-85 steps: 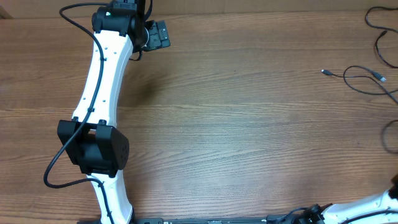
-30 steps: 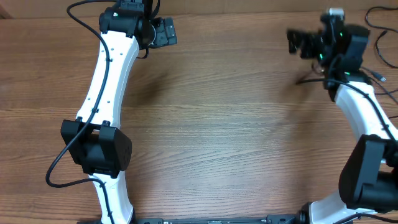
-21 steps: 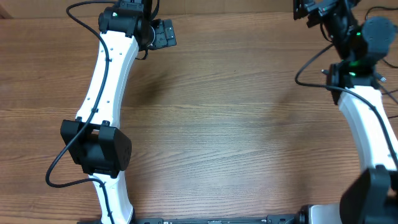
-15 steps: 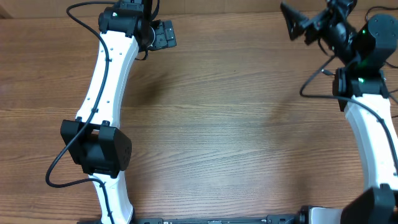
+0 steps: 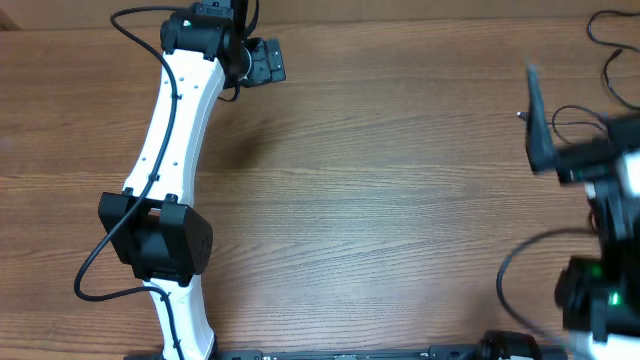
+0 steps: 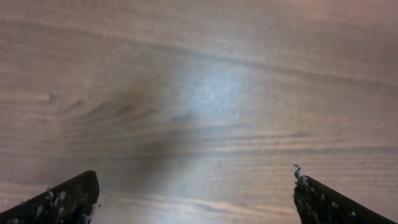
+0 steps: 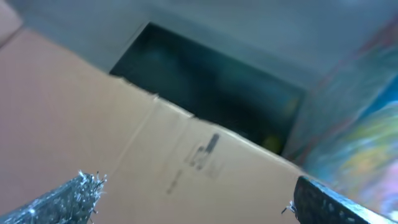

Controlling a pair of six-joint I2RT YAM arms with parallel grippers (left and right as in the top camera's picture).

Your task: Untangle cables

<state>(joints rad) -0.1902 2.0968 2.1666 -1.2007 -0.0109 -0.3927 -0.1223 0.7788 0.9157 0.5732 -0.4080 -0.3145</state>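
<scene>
Wooden table (image 5: 380,200): your cables (image 5: 608,72) lie as loose strands at its far right corner. Your left gripper (image 6: 199,199): spread wide, empty, over bare wood. Your right gripper (image 7: 199,199): spread wide, empty, facing a cardboard box (image 7: 124,143).

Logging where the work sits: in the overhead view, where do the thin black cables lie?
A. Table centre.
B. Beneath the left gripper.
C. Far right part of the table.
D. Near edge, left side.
C: the cables trail along the far right of the table, while the left gripper hangs over bare wood.
</scene>
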